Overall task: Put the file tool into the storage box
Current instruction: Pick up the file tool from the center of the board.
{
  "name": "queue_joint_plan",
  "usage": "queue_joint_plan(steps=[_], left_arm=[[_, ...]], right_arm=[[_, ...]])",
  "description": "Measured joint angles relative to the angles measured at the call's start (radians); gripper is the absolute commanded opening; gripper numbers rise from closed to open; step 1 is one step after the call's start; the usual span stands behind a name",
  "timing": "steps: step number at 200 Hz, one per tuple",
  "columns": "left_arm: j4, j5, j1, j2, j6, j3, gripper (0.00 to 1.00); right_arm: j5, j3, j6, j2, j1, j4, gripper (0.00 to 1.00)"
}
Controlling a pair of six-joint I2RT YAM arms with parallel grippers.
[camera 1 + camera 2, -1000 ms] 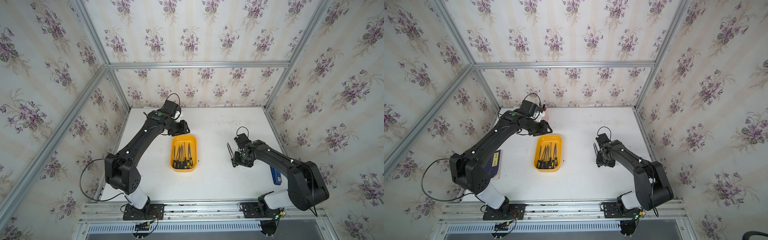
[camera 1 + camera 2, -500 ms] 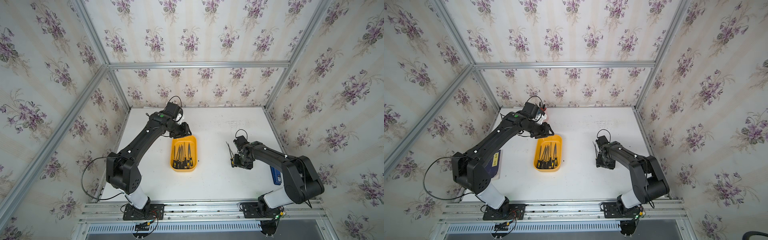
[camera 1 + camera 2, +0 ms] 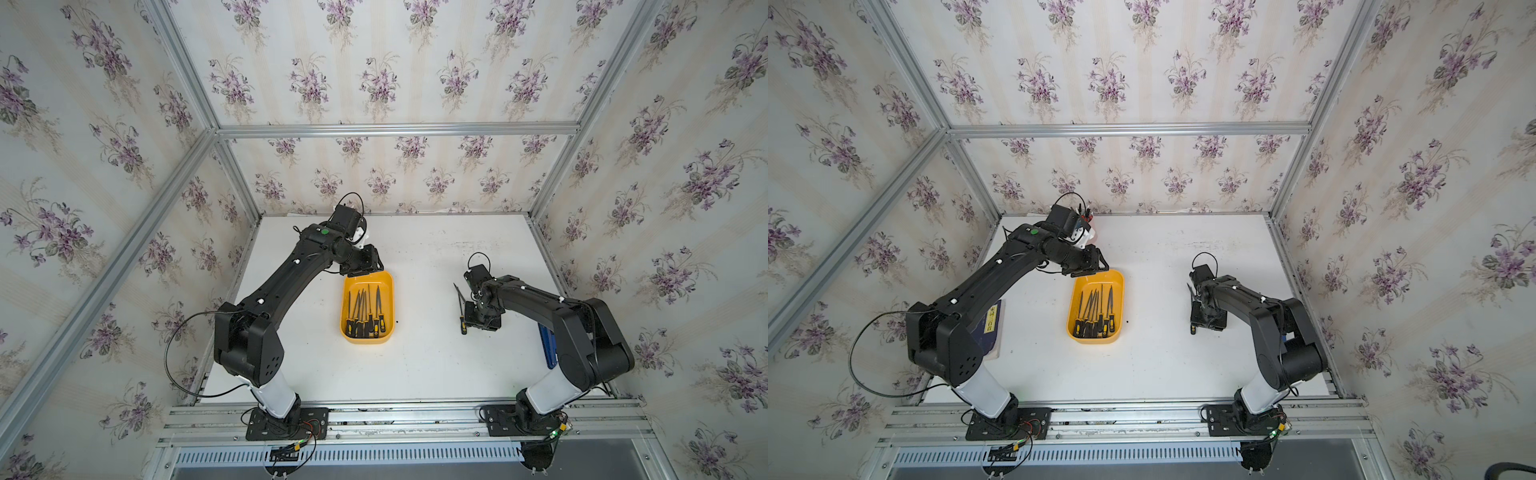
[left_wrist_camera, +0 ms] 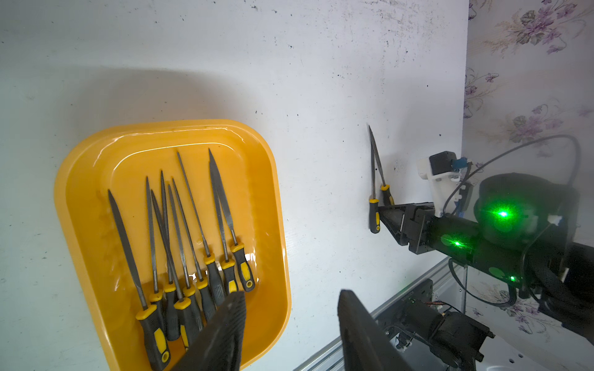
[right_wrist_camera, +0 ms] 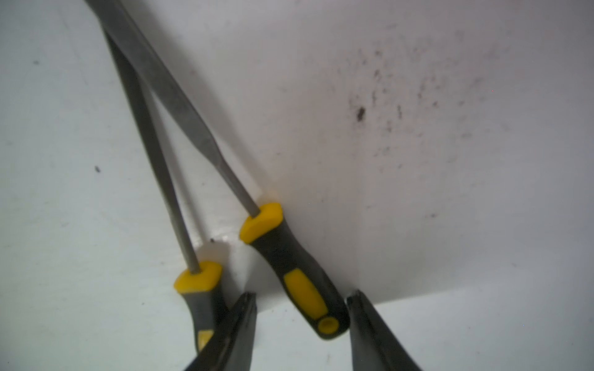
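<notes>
**TOP VIEWS.** The storage box [image 3: 367, 340] sits mid-table [image 3: 424, 365] with several stored files [image 3: 365, 307] inside. Two loose files [image 3: 459, 303] lie well apart from it on the R side. The R gripper [image 3: 467, 319] is low at their handle ends. The L gripper [image 3: 369, 268] hovers over the box's far rim. Jaw state can't be resolved here for either. A top view also shows a book [image 3: 992, 328] by the L arm, which no wrist cam shows.

**L WRIST.** L gripper jaws stand apart w/ nothing between. This view gives the box interior: the stored handles are bunched at one end and free floor remains along one side. It shows the R gripper [image 4: 385, 215] side-on, but not which handle it straddles.

**R WRIST.** This is the only view that settles it. R jaws are apart, astride the flat file [image 5: 295, 273] handle, and not clamped. The thin file [image 5: 199, 289] handle lies just outside one finger [image 5: 238, 327]; can't tell whether they touch. The box is out of frame.

**RISKS.**
- That finger may catch the thin file on closing and shove or flick it.
- The jaws sit near the handle's butt end, so the flat file could pivot and its blade droop on lift.
- The blades cross. The flat one appears to lie on top; if it doesn't, the thin file gets dragged.
- A drooping blade may strike the box rim on entry.
</notes>
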Motion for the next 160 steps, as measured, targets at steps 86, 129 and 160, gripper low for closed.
queue_joint_plan(steps=[86,129,160], left_arm=[[0.006,0.012,0.000,0.014,0.000,-0.008,0.52],[0.013,0.054,0.000,0.015,0.002,-0.010,0.52],[0.015,0.074,0.000,0.019,0.004,-0.012,0.52]], right_arm=[[-0.024,0.056,-0.107,0.071,-0.030,-0.010,0.29],[-0.042,0.029,-0.147,0.043,-0.034,0.025,0.23],[-0.075,0.001,-0.175,0.000,-0.036,0.058,0.15]])
